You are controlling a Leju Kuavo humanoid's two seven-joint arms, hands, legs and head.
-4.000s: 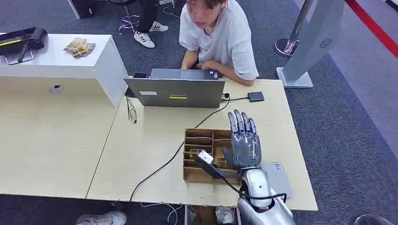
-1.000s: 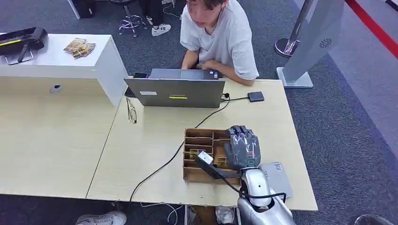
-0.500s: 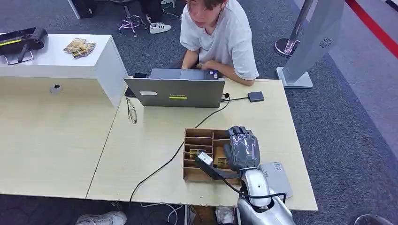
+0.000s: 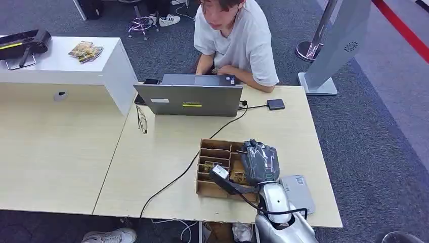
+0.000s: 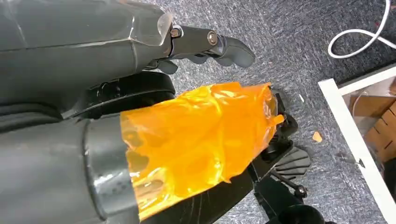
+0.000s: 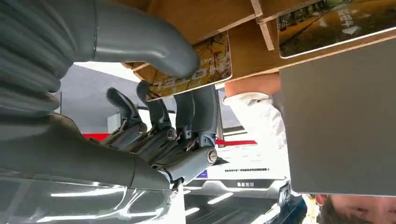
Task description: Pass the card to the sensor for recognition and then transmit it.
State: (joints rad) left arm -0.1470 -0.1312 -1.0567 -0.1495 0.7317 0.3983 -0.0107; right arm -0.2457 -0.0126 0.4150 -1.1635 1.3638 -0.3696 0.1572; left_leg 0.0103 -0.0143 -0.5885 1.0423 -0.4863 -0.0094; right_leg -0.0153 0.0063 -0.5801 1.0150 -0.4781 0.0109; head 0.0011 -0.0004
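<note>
Four seconds back the right robot hand [image 4: 259, 161] stood with its fingers straight up over the wooden box [image 4: 215, 188]; now they are curled down into the box's right-hand compartments. In the right wrist view the thumb presses one face of a gold-printed card [image 6: 196, 65] and the dark fingers [image 6: 194, 105] sit behind it, so the card is pinched at the box, apart from another card [image 6: 334, 23] lying in a neighbouring slot. A flat grey sensor [image 4: 297, 192] lies on the bench [image 4: 162, 152] just beside the box, at the near right corner. Behind the box stands a laptop [image 4: 188, 98], with a person [image 4: 235, 40] seated at it. The left robot hand [image 5: 205, 44] hangs over carpet, fingers loosely curled, holding nothing.
</note>
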